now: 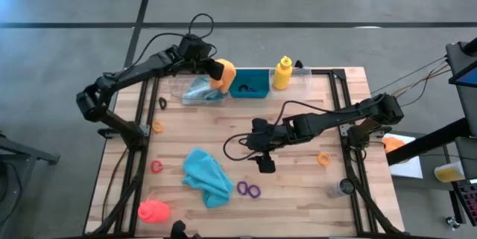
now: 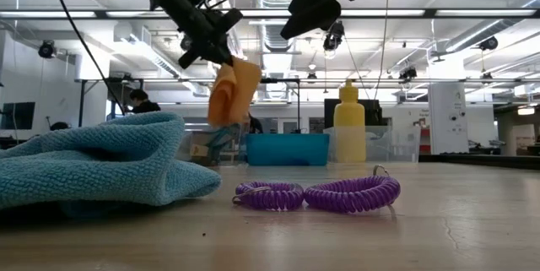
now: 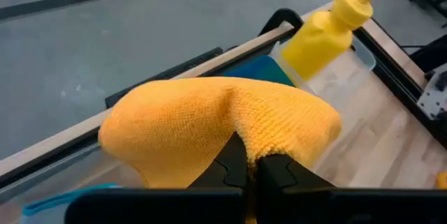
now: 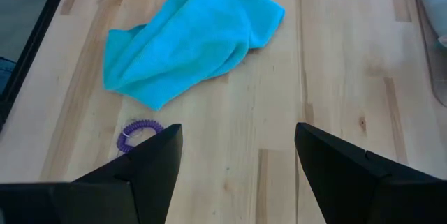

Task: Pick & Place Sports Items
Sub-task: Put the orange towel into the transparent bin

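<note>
My left gripper is shut on an orange cloth at the table's far side. It is above a clear tray holding a pale blue cloth, beside the teal bin. A yellow bottle stands right of the bin. My right gripper hovers open over bare wood mid-table. A teal cloth and purple rings lie toward the near edge. A pink-red bottle lies on its side at the near left corner. My left gripper pinches a bunched fold of the orange cloth between its two shut fingers. The fingers slant down toward the far edge. The cloth bulges on both sides of the fingertips and hangs slack below them, lifted clear of the tray.
A red ring, an orange ring and a dark ring lie along the left side. Another orange ring lies right of my right gripper. A small grey cup stands near the right edge.
</note>
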`<action>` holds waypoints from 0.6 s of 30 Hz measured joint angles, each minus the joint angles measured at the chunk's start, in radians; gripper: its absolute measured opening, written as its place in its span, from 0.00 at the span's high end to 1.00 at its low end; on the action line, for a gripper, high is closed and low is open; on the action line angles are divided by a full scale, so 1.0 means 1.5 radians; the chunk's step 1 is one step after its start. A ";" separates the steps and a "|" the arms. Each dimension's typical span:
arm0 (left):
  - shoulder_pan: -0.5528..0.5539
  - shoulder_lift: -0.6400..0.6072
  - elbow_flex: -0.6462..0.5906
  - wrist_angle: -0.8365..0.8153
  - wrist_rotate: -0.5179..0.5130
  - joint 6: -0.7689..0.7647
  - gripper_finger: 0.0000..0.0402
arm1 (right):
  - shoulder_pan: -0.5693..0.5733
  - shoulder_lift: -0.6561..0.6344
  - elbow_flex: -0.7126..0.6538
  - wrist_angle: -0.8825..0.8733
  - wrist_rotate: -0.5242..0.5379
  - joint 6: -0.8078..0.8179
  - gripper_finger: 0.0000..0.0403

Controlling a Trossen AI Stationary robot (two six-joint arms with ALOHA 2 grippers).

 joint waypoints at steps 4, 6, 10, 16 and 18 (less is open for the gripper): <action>0.009 0.000 -0.022 0.003 0.003 0.001 1.00 | 0.000 0.000 0.000 0.000 0.000 0.000 0.31; 0.019 0.000 -0.043 -0.001 0.002 0.001 1.00 | 0.000 0.000 0.000 0.000 0.000 0.000 0.31; 0.044 -0.001 -0.092 -0.004 0.003 0.002 1.00 | 0.000 0.000 0.000 0.000 0.000 0.000 0.31; 0.085 -0.032 -0.152 0.000 0.005 0.014 1.00 | 0.000 0.000 0.000 0.000 0.000 0.000 0.31; 0.097 -0.051 -0.163 0.003 0.003 0.022 1.00 | 0.000 0.000 0.000 0.000 0.000 -0.003 0.31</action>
